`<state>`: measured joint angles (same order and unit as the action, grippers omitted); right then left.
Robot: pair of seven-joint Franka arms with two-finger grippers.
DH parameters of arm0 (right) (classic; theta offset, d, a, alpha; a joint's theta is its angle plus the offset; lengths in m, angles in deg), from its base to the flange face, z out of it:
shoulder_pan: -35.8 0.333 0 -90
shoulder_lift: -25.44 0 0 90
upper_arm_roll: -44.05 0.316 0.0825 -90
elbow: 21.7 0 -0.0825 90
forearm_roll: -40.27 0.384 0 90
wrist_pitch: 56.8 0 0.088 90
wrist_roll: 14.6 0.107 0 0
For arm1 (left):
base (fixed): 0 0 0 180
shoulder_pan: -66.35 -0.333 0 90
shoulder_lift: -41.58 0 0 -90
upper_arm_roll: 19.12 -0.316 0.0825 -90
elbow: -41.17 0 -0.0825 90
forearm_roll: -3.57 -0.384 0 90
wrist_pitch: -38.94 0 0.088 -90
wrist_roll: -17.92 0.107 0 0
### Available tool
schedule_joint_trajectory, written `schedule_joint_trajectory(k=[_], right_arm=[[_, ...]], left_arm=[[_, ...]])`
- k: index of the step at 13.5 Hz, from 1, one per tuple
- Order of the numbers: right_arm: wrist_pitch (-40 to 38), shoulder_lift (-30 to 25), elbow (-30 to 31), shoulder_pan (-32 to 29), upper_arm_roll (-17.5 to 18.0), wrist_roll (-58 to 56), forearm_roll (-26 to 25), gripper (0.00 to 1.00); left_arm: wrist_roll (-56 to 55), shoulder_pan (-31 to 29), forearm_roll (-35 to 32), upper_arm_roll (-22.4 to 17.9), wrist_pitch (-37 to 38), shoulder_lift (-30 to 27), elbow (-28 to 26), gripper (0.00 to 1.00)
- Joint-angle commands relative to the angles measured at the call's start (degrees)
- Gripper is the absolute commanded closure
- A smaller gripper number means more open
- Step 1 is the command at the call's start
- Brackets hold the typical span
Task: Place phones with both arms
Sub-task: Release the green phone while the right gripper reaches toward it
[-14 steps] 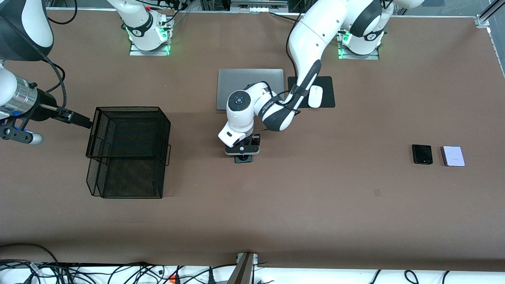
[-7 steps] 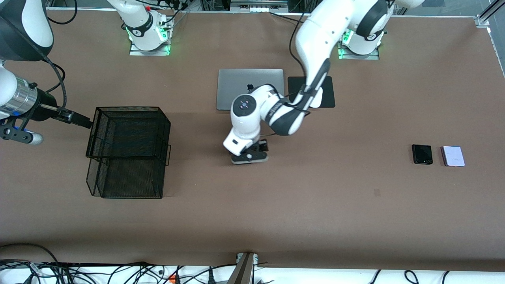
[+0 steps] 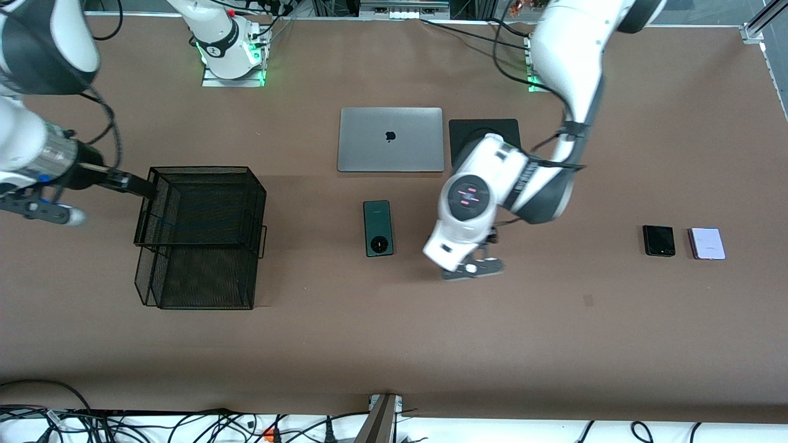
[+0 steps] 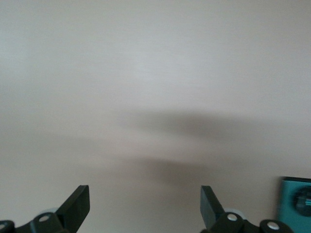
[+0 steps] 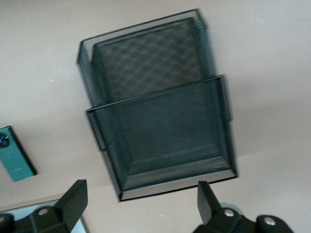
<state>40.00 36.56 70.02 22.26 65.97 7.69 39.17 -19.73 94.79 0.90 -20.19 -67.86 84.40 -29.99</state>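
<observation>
The long dark-green phone (image 3: 378, 227) lies flat on the table, nearer to the front camera than the laptop; its edge shows in the left wrist view (image 4: 296, 206) and it also shows in the right wrist view (image 5: 14, 155). My left gripper (image 3: 473, 269) is open and empty over bare table (image 4: 145, 196), beside the green phone toward the left arm's end. The small black phone (image 3: 659, 240) and the lilac-white phone (image 3: 707, 243) lie side by side near the left arm's end. My right gripper (image 3: 132, 183) is open and empty (image 5: 141, 194), up beside the mesh basket.
A black two-tier wire-mesh basket (image 3: 203, 169) stands toward the right arm's end and fills the right wrist view (image 5: 160, 107). A shut silver laptop (image 3: 390, 139) and a black mouse pad (image 3: 486, 126) lie close to the bases; the left arm covers the mouse.
My left gripper has come off the green phone, which now lies uncovered, and has swung toward the left arm's end. The right arm has shifted only slightly.
</observation>
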Motion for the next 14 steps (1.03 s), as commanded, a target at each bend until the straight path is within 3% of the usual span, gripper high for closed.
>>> schedule_joint_trajectory(k=[1, 3, 5, 7, 10, 14], right_arm=[[2.6, 2.5, -1.3, 3.6, 3.7, 7.0, -0.1, 0.00], [6.7, 4.9, -1.3, 5.2, 8.4, 12.9, -0.3, 0.00], [10.5, 8.4, -1.3, 8.6, 10.9, 17.6, -0.5, 0.00], [16.6, 12.5, -1.3, 13.4, 11.2, 19.9, -3.3, 0.00], [24.0, 21.2, -2.6, 22.3, 10.6, 27.0, -11.8, 0.00], [25.7, 32.3, -8.0, 27.7, 10.2, 27.7, -22.0, 0.00]], left_arm=[[9.2, -6.4, -1.9, 0.4, -0.7, -8.3, -12.4, 0.00], [20.0, -13.1, -2.6, 0.4, -0.9, -11.8, -16.6, 0.00], [31.5, -18.6, -3.9, 0.4, -0.9, -13.7, -19.1, 0.00], [40.0, -23.8, -4.7, 0.4, -1.0, -14.2, -19.5, 0.00], [51.3, -32.6, -4.7, 0.6, -2.7, -14.3, -19.8, 0.00], [60.6, -41.3, -4.5, 0.9, -13.8, -16.8, -28.5, 0.00]])
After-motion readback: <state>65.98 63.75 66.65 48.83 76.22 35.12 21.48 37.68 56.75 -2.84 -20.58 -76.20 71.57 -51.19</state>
